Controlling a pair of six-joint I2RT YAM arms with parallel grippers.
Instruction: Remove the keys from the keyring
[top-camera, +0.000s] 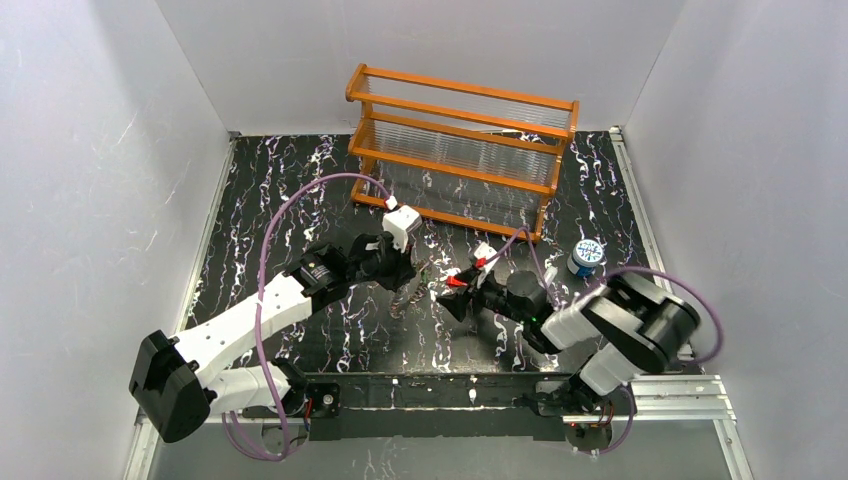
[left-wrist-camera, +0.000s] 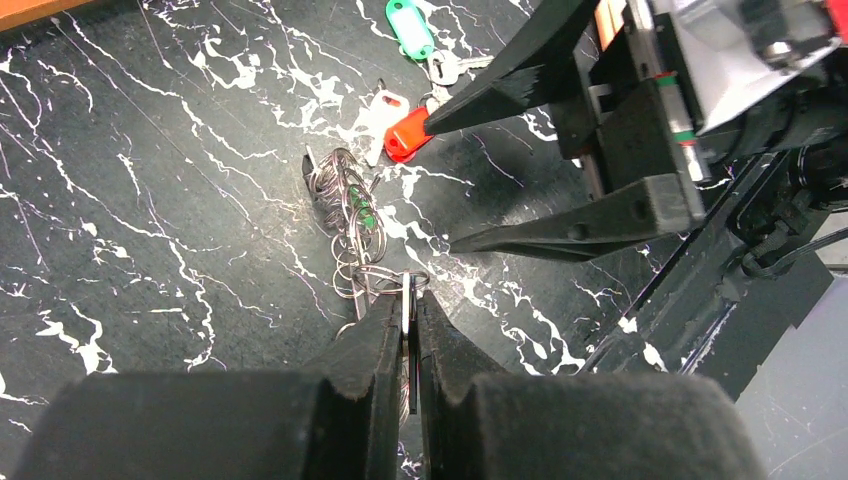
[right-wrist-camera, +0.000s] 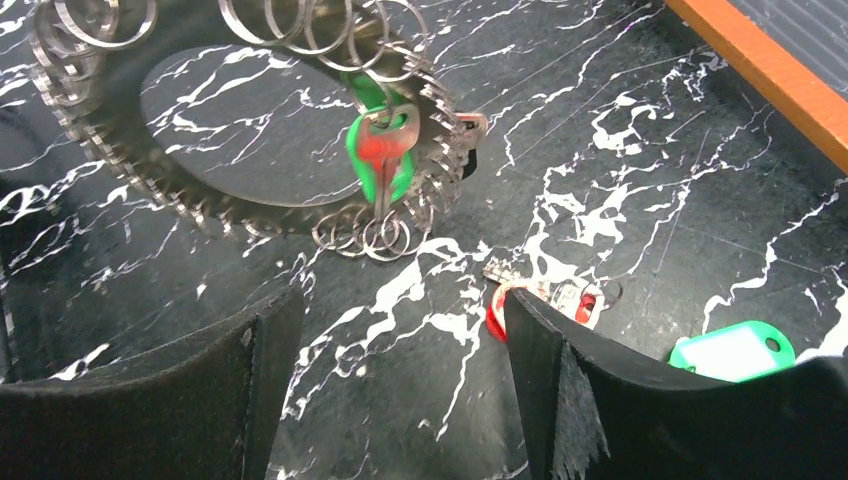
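Dark marbled bench (top-camera: 280, 200) from above: left pincer (top-camera: 408, 280) and right pincer (top-camera: 452, 292) meet mid-bench. Left wrist — my left pincer clamps the keyring (left-wrist-camera: 345, 200), held on edge. Right wrist — right pincer gapes, empty; a red key (right-wrist-camera: 495, 315) lies loose on the bench, a green-headed key (right-wrist-camera: 380, 150) hangs on the ring. Next, I reckon: close on that hanging key, work it off.

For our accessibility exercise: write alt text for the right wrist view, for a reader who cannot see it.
A toothed grey keyring strung with small wire rings carries keys with green and red heads, beyond the open right end effector. A red-headed key and a green tag lie loose on the marbled table.
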